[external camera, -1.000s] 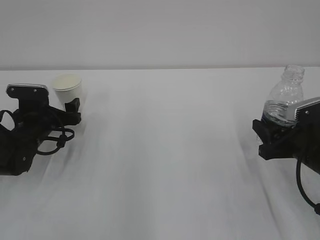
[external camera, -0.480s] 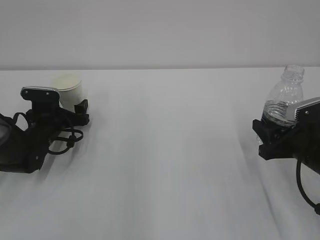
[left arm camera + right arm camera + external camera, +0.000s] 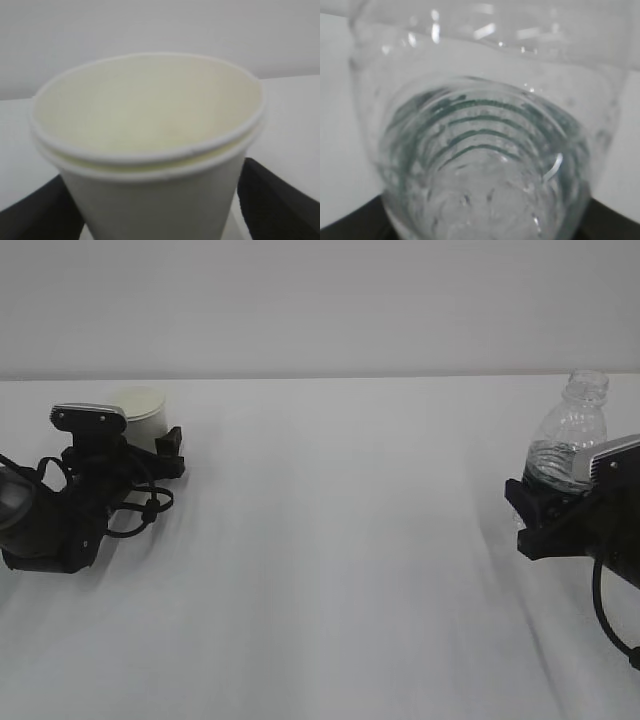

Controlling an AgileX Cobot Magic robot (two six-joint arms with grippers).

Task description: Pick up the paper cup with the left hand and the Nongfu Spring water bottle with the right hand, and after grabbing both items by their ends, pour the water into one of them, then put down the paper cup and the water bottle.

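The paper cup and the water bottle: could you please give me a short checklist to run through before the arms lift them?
1. Paper cup sits between the left gripper fingers: ok, a finger shows on each side in the left wrist view.
2. Left gripper closed on the cup: not ok, there are gaps beside the cup wall.
3. Cup empty and upright: ok.
4. Water bottle sits in the right gripper: ok, its lower body is between the fingers.
5. Right gripper's grip firm: cannot tell, the contact is hidden.
6. Bottle uncapped and upright, with water inside: ok.
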